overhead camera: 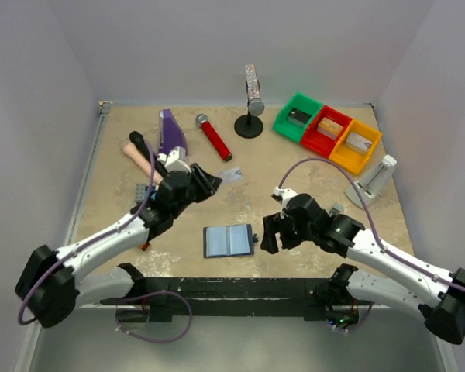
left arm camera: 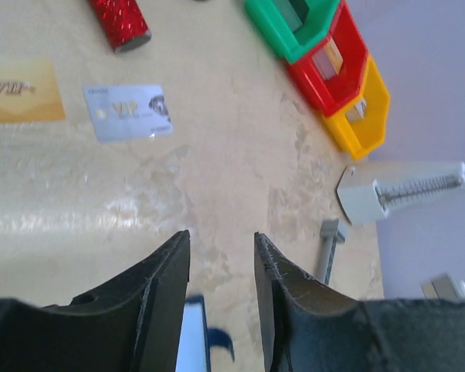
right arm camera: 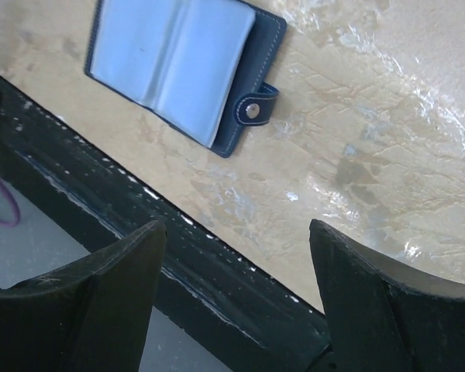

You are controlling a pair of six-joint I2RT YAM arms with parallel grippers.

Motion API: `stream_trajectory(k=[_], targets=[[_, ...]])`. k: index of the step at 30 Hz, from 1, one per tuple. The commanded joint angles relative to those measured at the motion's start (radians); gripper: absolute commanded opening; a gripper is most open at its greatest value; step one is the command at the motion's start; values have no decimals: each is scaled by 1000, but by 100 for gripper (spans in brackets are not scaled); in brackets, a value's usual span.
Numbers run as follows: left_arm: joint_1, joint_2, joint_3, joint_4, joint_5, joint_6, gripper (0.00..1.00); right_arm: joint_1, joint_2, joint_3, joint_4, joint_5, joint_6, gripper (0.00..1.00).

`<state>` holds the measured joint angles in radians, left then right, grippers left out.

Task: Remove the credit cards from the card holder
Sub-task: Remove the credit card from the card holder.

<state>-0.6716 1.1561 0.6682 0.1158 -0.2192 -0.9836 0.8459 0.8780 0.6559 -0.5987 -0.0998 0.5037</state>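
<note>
Card holder: dark navy, laid open flat with its pale blue-grey pockets facing up. It sits at six o'clock on the counter, close to the near edge. Snap tab is unfastened and sticks out at three o'clock, toward the right arm. Contents cannot be told from any view (the pockets read as plain pale panels).

Cards out: silver card, face up on bare counter, at about twelve o'clock from the holder and well apart from it. Gold card lies just beside the silver one, at its nine o'clock in the left wrist view, not touching. No black cards are seen.

Progress, as judged: partly done. Two cards lie free. Any others are either inside the holder or out of view, so more pulls from the pockets look likely.

Left hand: fingers a little apart with nothing between them. It is clear of the counter, reaching in from nine o'clock toward the middle, near the loose cards.

Right hand: fingers spread wide and empty. It is held low at three o'clock of the holder, near the tab but not touching.

Surroundings: red glitter microphone at eleven o'clock; green, red and yellow bins at one o'clock.
</note>
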Motion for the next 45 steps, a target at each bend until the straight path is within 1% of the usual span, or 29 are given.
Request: stream_trajectory(k=[1, 2, 4, 6, 9, 12, 15, 17, 19, 23, 28, 33, 36, 40, 42, 43, 45], targets=[[-77, -206, -157, -269, -138, -39, 45, 7, 106, 71, 25, 11, -16, 81], [-88, -266, -226, -286, -141, -73, 47, 16, 134, 80, 23, 20, -17, 81], [-105, -366, -307, -329, -134, -136, 52, 41, 203, 109, 22, 52, -19, 82], [-111, -455, -341, -414, -129, -171, 55, 62, 272, 154, -5, 81, -10, 84], [-117, -532, -354, -522, -138, -162, 56, 82, 361, 200, -10, 98, 13, 85], [-118, -567, -329, -609, -155, -141, 60, 84, 443, 243, -22, 146, 22, 85], [-118, -570, -297, -666, -155, -141, 69, 84, 528, 290, -36, 172, 24, 84], [-120, -565, -288, -667, -131, -125, 72, 84, 578, 309, -41, 169, 22, 82], [-118, -569, -298, -637, -95, -112, 72, 82, 624, 336, -62, 190, 21, 79], [-118, -602, -344, -533, -14, -70, 67, 82, 697, 373, -96, 206, 16, 72], [-118, -621, -397, -408, 50, -50, 61, 64, 727, 360, -93, 199, 16, 60], [-120, -543, -407, -291, 121, -27, 57, 45, 710, 327, -69, 181, 13, 35], [-118, -480, -395, -257, 149, -18, 56, 41, 702, 315, -56, 172, 9, 25], [-118, -432, -386, -228, 164, -10, 55, 41, 690, 306, -50, 163, 6, 14], [-118, -417, -387, -214, 165, -12, 55, 41, 676, 300, -50, 154, 2, 2], [-118, -412, -389, -203, 165, -7, 55, 41, 662, 294, -46, 149, 1, 0], [-118, -401, -390, -194, 158, 6, 55, 41, 622, 269, -36, 138, 2, 0]])
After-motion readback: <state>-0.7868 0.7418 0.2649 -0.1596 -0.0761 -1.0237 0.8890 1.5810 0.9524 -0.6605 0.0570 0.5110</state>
